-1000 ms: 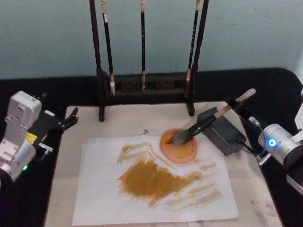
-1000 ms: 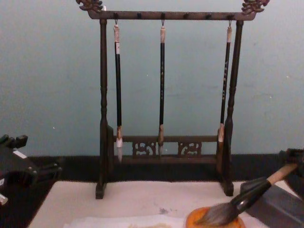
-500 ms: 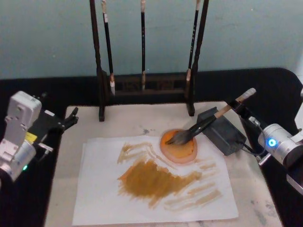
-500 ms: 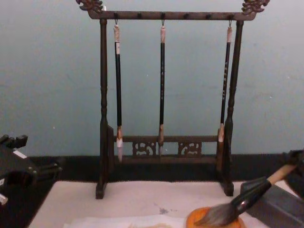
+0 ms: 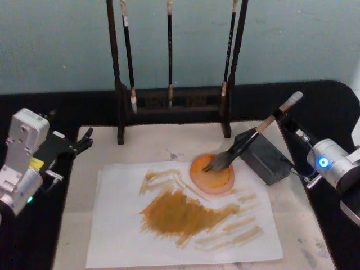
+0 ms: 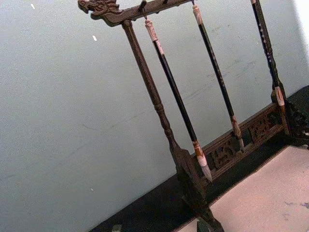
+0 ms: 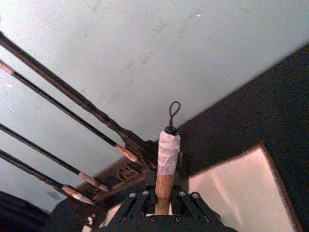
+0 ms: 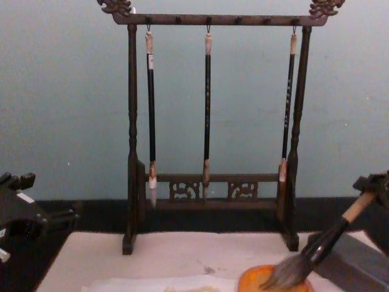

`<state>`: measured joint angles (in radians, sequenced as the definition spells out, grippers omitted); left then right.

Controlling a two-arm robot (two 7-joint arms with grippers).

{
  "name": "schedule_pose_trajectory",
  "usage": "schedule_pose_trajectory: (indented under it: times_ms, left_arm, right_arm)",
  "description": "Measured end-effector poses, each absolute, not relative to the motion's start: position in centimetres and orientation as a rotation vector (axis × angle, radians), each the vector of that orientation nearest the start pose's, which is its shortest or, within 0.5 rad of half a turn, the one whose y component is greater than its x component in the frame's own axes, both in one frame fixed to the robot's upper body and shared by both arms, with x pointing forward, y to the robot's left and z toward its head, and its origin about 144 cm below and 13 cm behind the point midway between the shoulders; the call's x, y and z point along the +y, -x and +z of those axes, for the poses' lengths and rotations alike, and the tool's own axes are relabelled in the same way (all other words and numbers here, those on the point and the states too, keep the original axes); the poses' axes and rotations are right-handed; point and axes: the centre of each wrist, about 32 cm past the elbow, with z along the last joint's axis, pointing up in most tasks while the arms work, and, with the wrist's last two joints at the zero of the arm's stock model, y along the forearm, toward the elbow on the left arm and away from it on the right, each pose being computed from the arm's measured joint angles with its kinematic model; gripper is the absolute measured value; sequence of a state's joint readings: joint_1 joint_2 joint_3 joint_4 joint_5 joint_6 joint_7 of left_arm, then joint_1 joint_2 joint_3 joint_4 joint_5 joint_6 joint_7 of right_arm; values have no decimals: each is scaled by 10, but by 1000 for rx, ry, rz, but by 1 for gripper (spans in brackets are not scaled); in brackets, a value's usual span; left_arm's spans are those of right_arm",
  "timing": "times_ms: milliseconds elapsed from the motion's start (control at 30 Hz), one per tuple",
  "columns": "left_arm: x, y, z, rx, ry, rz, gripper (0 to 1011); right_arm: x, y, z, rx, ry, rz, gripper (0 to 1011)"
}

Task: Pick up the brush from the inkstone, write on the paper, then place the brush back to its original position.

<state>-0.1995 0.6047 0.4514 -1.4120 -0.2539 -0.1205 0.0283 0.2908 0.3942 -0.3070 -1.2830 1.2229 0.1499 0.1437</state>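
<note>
Head view: your right gripper [image 5: 283, 120], fingers clamped high on the brush [image 5: 242, 147], tilts its tuft into the orange dish [image 5: 197, 180] on the paper [image 5: 124, 225], touching the wet pigment. The left gripper [image 5: 79, 143] is parked open at the tabletop's left.

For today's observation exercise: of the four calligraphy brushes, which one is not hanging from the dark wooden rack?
The large tan bamboo-handled brush: the right gripper holds it tilted, bristles in the round orange dish; the three slim black-handled brushes hang.
</note>
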Motion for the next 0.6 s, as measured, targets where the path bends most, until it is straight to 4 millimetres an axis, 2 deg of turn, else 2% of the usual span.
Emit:
schedule_pose_trajectory:
  times_ms: [600]
  left_arm:
    - [310, -489, 1140, -285, -304, 1248, 1010]
  right_arm:
    - [-287, -536, 1174, 590, -417, -1060, 176]
